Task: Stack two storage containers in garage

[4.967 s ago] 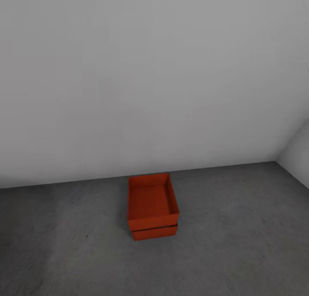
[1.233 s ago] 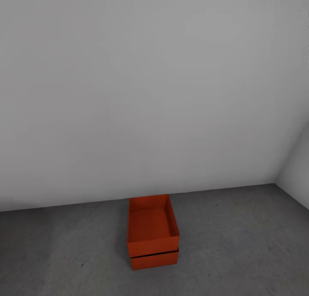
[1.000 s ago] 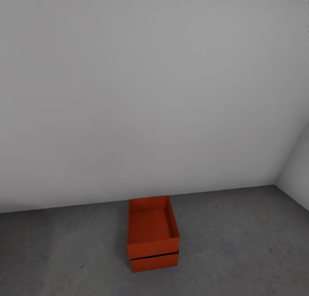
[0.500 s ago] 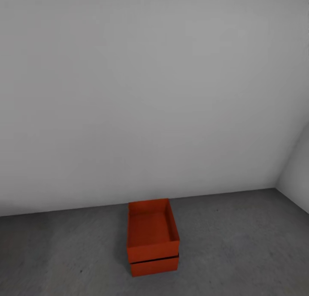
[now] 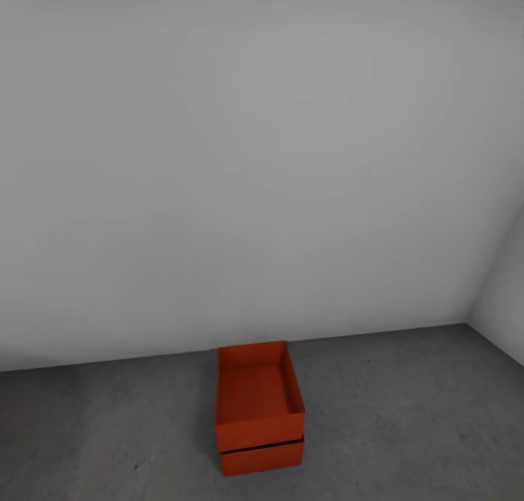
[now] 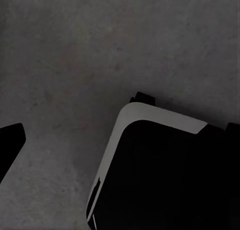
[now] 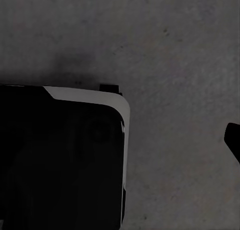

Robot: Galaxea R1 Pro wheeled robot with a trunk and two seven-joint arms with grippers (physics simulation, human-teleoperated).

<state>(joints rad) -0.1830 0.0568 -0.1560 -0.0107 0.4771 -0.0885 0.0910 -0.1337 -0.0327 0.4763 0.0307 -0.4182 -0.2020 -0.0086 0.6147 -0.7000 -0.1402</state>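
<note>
Two orange-red storage containers stand stacked on the dark grey concrete floor [image 5: 407, 414] of the garage, close to the white back wall. The upper container [image 5: 258, 395] is open-topped, empty, and rests squarely on the lower container [image 5: 262, 456], of which a front strip shows. Both stand free of the arms. In the left wrist view my left gripper [image 6: 122, 135] hangs over bare concrete, with one dark fingertip [image 6: 11, 142] at the picture's edge. My right gripper [image 7: 120, 135] does likewise, its fingertip [image 7: 233, 140] at the edge. Nothing is between the fingers of either.
A plain white wall [image 5: 255, 159] runs behind the stack and meets a side wall [image 5: 506, 297] at the right corner. My black base with a white rim [image 6: 165, 180] lies under the left gripper, and the same base [image 7: 60, 160] lies under the right.
The whole head view has shifted, so the stack sits lower in the picture than five seconds ago. The containers themselves have not moved on the floor.
</note>
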